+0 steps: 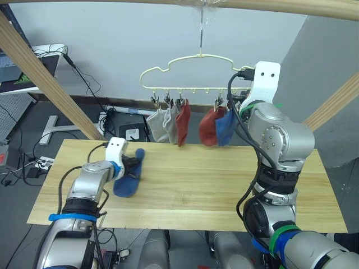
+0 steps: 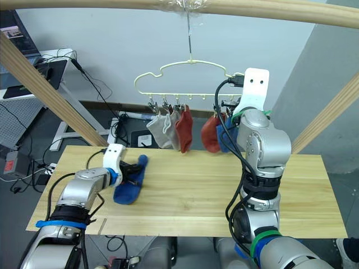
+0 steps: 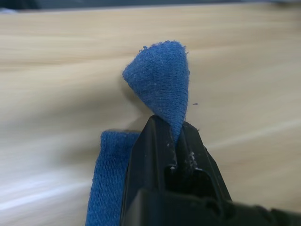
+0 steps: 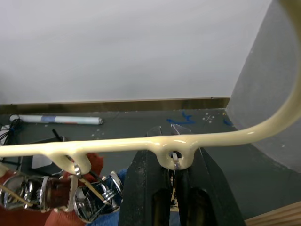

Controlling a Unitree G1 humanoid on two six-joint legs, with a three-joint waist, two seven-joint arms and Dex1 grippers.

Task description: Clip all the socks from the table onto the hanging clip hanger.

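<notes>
Left gripper [image 3: 173, 141] pinches the blue sock [image 3: 162, 80] for lifting; right gripper [image 4: 174, 162] fingers straddle the clip hanger [image 4: 117, 143], steadying it.

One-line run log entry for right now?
left tool: shut on last blue fabric sock on light plank table | right tool: at pale-yellow wire clip hanger | hung: five socks
</notes>
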